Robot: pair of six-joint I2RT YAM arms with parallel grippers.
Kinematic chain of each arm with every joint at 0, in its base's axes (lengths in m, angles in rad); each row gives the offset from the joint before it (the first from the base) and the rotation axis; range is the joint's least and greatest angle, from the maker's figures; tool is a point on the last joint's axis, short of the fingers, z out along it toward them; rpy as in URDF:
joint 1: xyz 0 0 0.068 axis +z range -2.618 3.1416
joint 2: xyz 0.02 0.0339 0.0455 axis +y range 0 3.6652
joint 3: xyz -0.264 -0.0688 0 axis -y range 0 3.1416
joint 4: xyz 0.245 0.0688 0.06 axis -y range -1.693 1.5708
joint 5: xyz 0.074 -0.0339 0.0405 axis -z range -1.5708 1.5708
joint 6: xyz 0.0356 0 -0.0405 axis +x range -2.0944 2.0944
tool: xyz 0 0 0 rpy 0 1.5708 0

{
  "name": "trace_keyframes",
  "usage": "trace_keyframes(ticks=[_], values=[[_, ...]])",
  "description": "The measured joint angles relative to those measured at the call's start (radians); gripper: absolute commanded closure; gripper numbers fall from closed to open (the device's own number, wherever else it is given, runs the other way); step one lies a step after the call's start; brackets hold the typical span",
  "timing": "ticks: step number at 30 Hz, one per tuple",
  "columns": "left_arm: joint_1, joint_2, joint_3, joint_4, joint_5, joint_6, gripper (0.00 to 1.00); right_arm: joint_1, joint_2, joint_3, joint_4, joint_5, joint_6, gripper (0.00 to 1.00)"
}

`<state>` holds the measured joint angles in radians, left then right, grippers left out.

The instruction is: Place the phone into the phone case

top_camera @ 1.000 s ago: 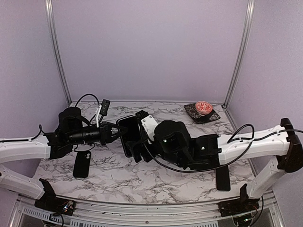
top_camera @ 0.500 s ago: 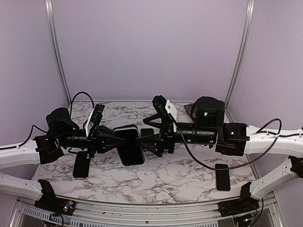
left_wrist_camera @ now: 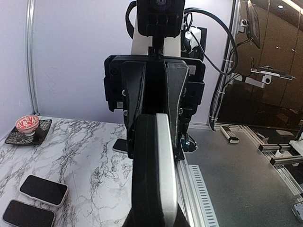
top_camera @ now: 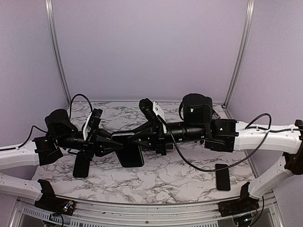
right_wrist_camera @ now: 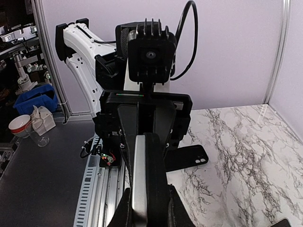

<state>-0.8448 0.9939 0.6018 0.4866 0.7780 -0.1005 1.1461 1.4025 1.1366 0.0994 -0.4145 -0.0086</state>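
The phone hangs in the air over the middle of the worktop, pinched from both sides. The left fingers are clamped on its left edge and the right fingers are closed on its right edge, the two arms meeting nose to nose.

Edge-on in the wrist views it shows two layers pressed together: a pale one and a dark one, which I take for the case. How far the phone is seated in it I cannot tell.

The step in hand looks like the final press-in. To do it well:
- Let the left hold act as the fixed side and let the right do the squeezing, so the pair does not swivel.
- Push square to the flat faces. A skewed push would lift the opposite corner out of the lip.
- Work one corner at a time rather than forcing the whole rim.
- Stay low over bare marble, away from the spare slab near the left front edge and the other slab near the right front, in case of a slip.
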Motion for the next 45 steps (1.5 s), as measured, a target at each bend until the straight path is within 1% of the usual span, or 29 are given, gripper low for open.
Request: trace_keyframes(ticks=[1, 2, 3, 4, 7, 10, 11, 13, 15, 16, 21, 22, 23, 24, 25, 26, 27, 32, 37, 38, 39, 40, 41, 42, 45], values=[[0.0, 0.0, 0.0, 0.0, 0.0, 0.0, 1.0, 0.0, 0.0, 0.0, 0.0, 0.0, 0.0, 0.45], [0.0, 0.0, 0.0, 0.0, 0.001, -0.001, 1.0, 0.0, 0.0, 0.0, -0.001, 0.002, -0.003, 0.31], [-0.001, 0.0, 0.0, 0.0, 0.003, -0.006, 1.0, 0.0, -0.001, 0.0, -0.005, 0.013, -0.003, 0.24], [-0.001, 0.0, 0.0, 0.002, 0.008, -0.011, 1.0, 0.0, -0.003, -0.002, -0.008, 0.018, -0.005, 0.22], [-0.002, -0.002, 0.0, 0.003, 0.007, -0.019, 1.0, 0.0, -0.021, -0.024, -0.012, 0.052, -0.011, 0.22], [-0.002, -0.013, -0.001, 0.004, 0.002, -0.024, 1.0, 0.0, -0.059, -0.093, -0.01, 0.089, -0.006, 0.28], [-0.002, -0.016, -0.001, 0.005, 0.002, -0.026, 1.0, 0.0, -0.063, -0.114, -0.01, 0.095, 0.0, 0.33], [-0.002, -0.021, -0.001, 0.011, -0.001, -0.027, 1.0, 0.0, -0.058, -0.148, -0.01, 0.098, 0.016, 0.61], [-0.002, -0.022, -0.001, 0.012, -0.005, -0.029, 1.0, 0.0, -0.043, -0.164, -0.009, 0.082, 0.034, 0.96], [-0.001, -0.021, -0.002, 0.01, -0.011, -0.03, 1.0, 0.0, -0.029, -0.164, -0.002, 0.063, 0.045, 1.0], [0.008, -0.021, -0.01, 0.002, -0.021, -0.052, 1.0, 0.005, -0.002, -0.163, 0.016, 0.016, 0.056, 1.0], [0.008, -0.021, -0.01, 0.002, -0.021, -0.054, 0.93, 0.005, -0.002, -0.163, 0.018, 0.014, 0.056, 1.0], [0.008, -0.022, -0.01, 0.004, -0.022, -0.057, 0.71, 0.005, -0.003, -0.164, 0.021, 0.014, 0.056, 1.0], [0.008, -0.023, -0.01, 0.006, -0.023, -0.059, 0.56, 0.005, -0.006, -0.164, 0.022, 0.014, 0.056, 1.0], [0.007, -0.024, -0.01, 0.011, -0.031, -0.061, 0.46, 0.005, -0.01, -0.164, 0.025, 0.014, 0.056, 1.0], [0.006, -0.024, -0.01, 0.023, -0.032, -0.065, 0.4, 0.005, -0.014, -0.164, 0.03, 0.015, 0.058, 1.0], [0.004, -0.024, -0.01, 0.034, -0.035, -0.069, 0.38, 0.006, -0.019, -0.165, 0.034, 0.02, 0.06, 1.0], [0.0, -0.025, -0.01, 0.063, -0.043, -0.096, 0.37, 0.005, -0.072, -0.173, 0.084, 0.02, 0.061, 1.0], [-0.001, -0.007, -0.008, 0.085, -0.047, -0.124, 0.38, 0.005, -0.134, -0.187, 0.164, 0.012, 0.06, 1.0], [-0.001, -0.002, -0.008, 0.091, -0.047, -0.129, 0.39, 0.005, -0.139, -0.187, 0.18, 0.012, 0.06, 1.0], [-0.001, 0.005, -0.008, 0.098, -0.047, -0.138, 0.44, 0.005, -0.141, -0.187, 0.193, 0.011, 0.06, 1.0], [-0.001, 0.014, -0.008, 0.106, -0.046, -0.148, 0.57, 0.005, -0.141, -0.187, 0.206, 0.012, 0.06, 1.0], [-0.002, 0.021, -0.008, 0.113, -0.046, -0.163, 0.86, 0.005, -0.14, -0.187, 0.208, 0.012, 0.06, 1.0], [-0.003, 0.03, -0.008, 0.121, -0.039, -0.174, 1.0, 0.005, -0.139, -0.187, 0.209, 0.017, 0.06, 1.0], [-0.014, 0.05, -0.008, 0.15, -0.021, -0.187, 1.0, -0.006, -0.132, -0.187, 0.214, 0.032, 0.078, 1.0]])
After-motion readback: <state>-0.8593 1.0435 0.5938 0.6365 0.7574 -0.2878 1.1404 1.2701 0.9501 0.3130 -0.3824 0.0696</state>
